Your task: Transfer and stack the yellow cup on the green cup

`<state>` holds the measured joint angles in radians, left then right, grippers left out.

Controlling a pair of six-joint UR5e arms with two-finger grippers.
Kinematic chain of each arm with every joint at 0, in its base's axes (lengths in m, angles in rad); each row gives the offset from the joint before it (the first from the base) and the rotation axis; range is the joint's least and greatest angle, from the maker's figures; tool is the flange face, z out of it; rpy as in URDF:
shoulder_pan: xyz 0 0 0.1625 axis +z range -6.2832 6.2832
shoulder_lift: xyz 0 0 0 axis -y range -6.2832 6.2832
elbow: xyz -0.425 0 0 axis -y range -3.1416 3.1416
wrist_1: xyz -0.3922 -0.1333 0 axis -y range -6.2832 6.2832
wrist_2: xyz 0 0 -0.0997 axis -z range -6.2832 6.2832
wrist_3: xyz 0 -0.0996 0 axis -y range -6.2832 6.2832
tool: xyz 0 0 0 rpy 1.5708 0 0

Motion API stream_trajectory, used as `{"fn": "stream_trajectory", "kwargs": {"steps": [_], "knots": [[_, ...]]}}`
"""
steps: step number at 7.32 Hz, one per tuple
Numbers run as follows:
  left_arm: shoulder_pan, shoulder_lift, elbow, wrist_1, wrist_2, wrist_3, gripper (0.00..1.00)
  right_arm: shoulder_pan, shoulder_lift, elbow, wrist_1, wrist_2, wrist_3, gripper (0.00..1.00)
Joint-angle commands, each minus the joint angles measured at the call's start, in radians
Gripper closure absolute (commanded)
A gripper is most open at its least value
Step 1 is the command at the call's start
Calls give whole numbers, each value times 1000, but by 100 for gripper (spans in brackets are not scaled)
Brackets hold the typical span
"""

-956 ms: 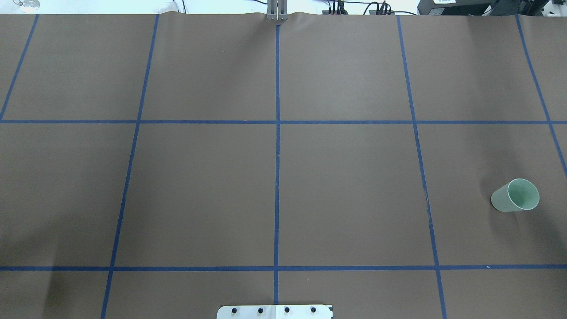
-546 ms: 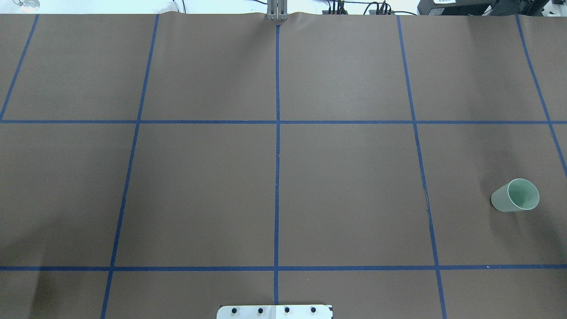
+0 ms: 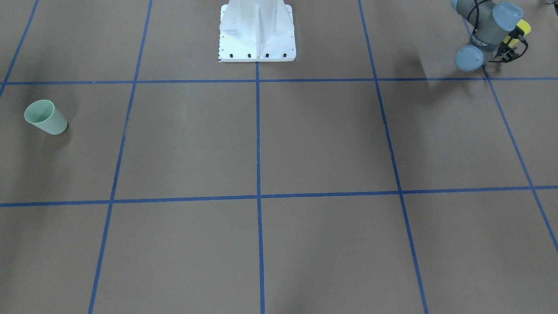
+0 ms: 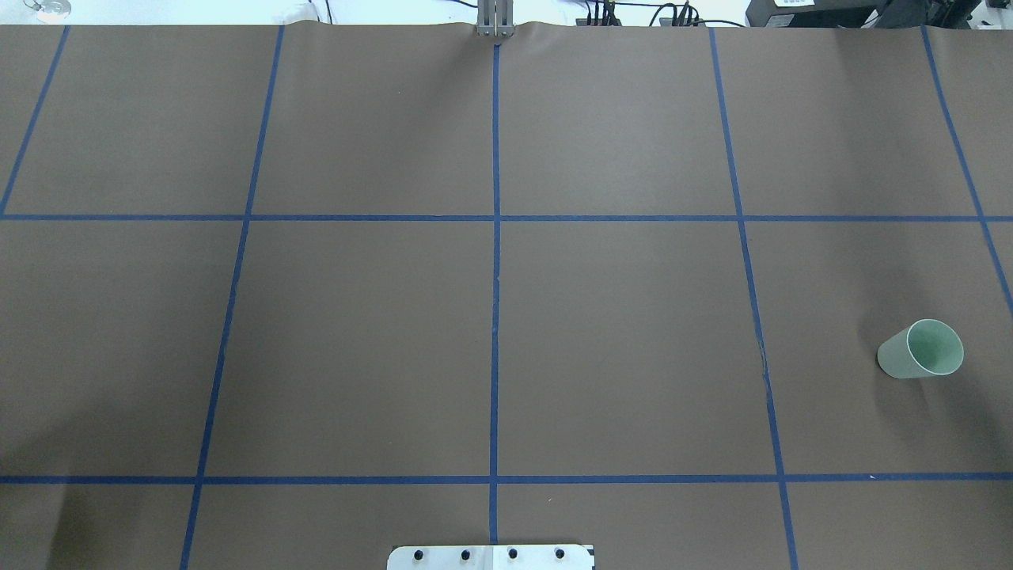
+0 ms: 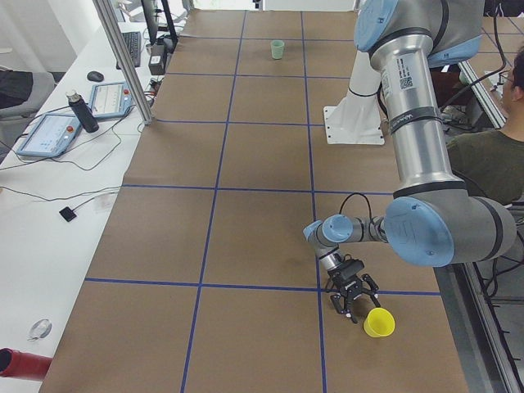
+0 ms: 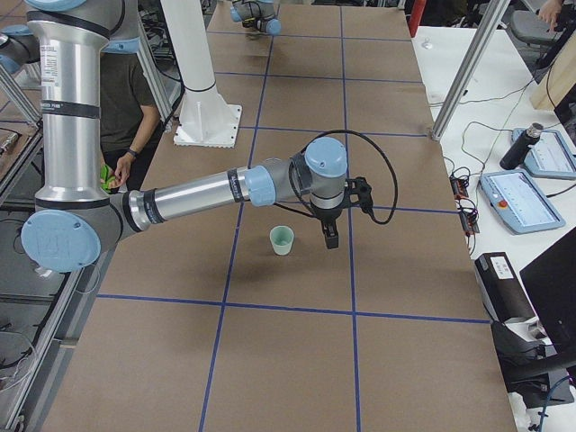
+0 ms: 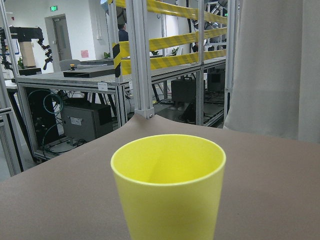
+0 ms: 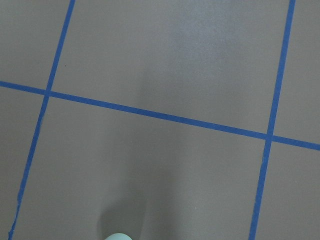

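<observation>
We log the yellow cup (image 5: 379, 322) upright on the table (image 4: 617, 332), lower right of the left-side view, just beside the left gripper (image 5: 350, 308); whether they touch we cannot tell. In the left wrist view the cup fills the lower centre. That gripper stands wide open and grips nothing. The green cup (image 4: 920, 349) stands upright near the right edge of the overhead view, about mid-height. In the right-side view the right gripper (image 6: 330, 238) hangs just beside it, pointing down, apart from it; it is open.
</observation>
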<state>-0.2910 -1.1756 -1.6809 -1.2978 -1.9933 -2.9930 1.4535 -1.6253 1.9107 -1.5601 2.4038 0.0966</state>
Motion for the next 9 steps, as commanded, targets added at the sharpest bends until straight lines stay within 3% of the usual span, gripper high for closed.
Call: {"fn": "stream_trajectory", "kwargs": {"steps": [1,7,8,9], "knots": [[9,28,1,-29,-1,-3,1,-1,-2,4,0,0,0,0],[45,37,32,-109,-9,-29,7,-1,-12,27,-2,-2,2,0],[52,39,33,-112,-9,-38,15,-1,-12,27,-2,-2,2,0],[79,37,33,-113,-10,-91,39,-1,-13,30,-2,-2,2,0]]}}
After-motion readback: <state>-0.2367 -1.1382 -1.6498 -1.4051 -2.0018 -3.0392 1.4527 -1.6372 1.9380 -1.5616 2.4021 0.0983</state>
